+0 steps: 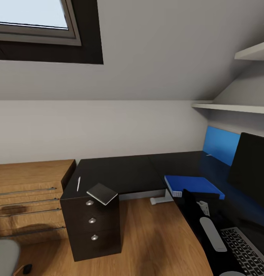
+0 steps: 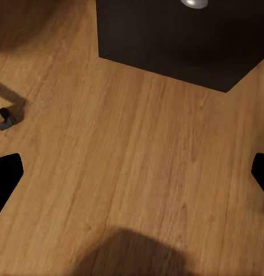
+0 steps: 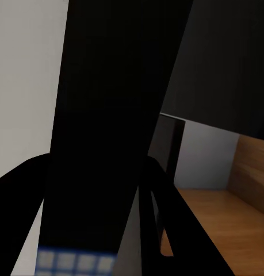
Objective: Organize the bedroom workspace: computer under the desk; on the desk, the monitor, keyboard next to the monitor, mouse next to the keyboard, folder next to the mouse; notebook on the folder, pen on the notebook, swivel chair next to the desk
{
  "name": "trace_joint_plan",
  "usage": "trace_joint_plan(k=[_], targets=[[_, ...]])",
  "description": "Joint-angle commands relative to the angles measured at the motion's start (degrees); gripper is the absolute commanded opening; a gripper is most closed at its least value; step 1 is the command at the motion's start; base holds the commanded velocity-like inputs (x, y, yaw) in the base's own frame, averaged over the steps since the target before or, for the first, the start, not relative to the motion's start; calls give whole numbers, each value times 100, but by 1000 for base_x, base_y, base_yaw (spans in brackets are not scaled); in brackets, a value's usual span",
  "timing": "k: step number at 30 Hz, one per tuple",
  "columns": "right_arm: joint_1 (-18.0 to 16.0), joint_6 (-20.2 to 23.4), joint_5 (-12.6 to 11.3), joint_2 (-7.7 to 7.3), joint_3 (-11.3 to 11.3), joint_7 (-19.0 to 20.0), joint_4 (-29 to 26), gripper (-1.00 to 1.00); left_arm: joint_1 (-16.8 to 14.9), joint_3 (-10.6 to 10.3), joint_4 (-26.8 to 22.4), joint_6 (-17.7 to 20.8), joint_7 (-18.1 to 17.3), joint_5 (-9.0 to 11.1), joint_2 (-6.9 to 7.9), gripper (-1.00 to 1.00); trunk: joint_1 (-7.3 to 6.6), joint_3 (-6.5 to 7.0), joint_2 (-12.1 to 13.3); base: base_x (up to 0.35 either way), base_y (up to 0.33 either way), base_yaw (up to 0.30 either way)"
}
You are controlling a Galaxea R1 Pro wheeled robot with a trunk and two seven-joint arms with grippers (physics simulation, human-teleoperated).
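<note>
Showing are one desk (image 1: 128,172) with three drawer knobs (image 1: 92,220), one folder (image 1: 193,184), one notebook (image 1: 102,193), one pen (image 1: 78,183), one monitor (image 1: 251,168), one keyboard (image 1: 247,253), two shelves (image 1: 231,108).

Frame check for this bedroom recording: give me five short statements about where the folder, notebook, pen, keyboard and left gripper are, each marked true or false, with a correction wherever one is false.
1. The folder lies on the desk. True.
2. The notebook is stacked on the folder. False: it sits apart, overhanging the desk corner above the drawers.
3. The pen rests on the notebook. False: it lies on the desk beside it.
4. The keyboard is on the desk, below the monitor in the head view. True.
5. The left gripper holds the pen. False: its fingers are spread over bare wooden floor.
</note>
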Motion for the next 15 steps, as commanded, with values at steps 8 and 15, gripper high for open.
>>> trace_joint_plan(k=[8, 15], targets=[[-3, 32, -33, -6, -9, -32, -11, -100, -3, -7, 2, -18, 8, 57, -1, 100, 0, -69, -4, 0, 0, 71], [-3, 34, -33, -7, -9, -32, -11, -100, -3, -7, 2, -18, 8, 57, -1, 100, 0, -127, -4, 0, 0, 76]])
